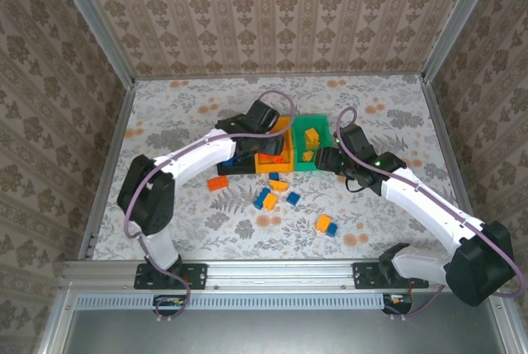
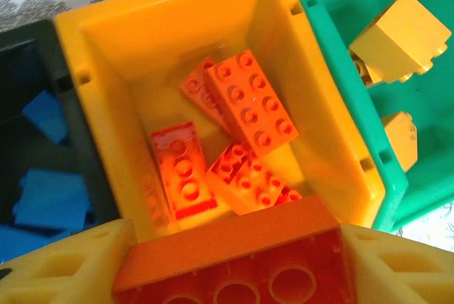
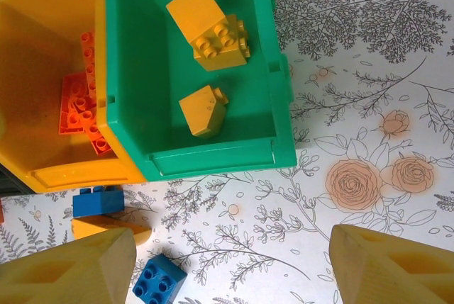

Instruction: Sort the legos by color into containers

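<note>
My left gripper (image 2: 230, 261) is shut on a red-orange lego (image 2: 234, 254) and holds it just above the near edge of the orange container (image 2: 113, 56), where several red-orange legos (image 2: 252, 105) lie. The black container (image 2: 67, 84) beside it holds blue legos (image 2: 50, 198). My right gripper (image 3: 234, 265) hangs open over the table, in front of the green container (image 3: 213, 159), which holds three yellow-orange legos (image 3: 209, 27). From above, the left gripper (image 1: 268, 119) is over the row of containers and the right gripper (image 1: 326, 158) is at the green container (image 1: 307, 119).
Loose legos lie on the floral table in front of the containers: a red-orange one (image 1: 218, 182), blue ones (image 1: 264, 199) (image 1: 293, 198), yellow-orange ones (image 1: 279, 185) (image 1: 323, 223). A blue lego (image 3: 159, 283) sits by my right gripper's left finger. Metal frame posts edge the table.
</note>
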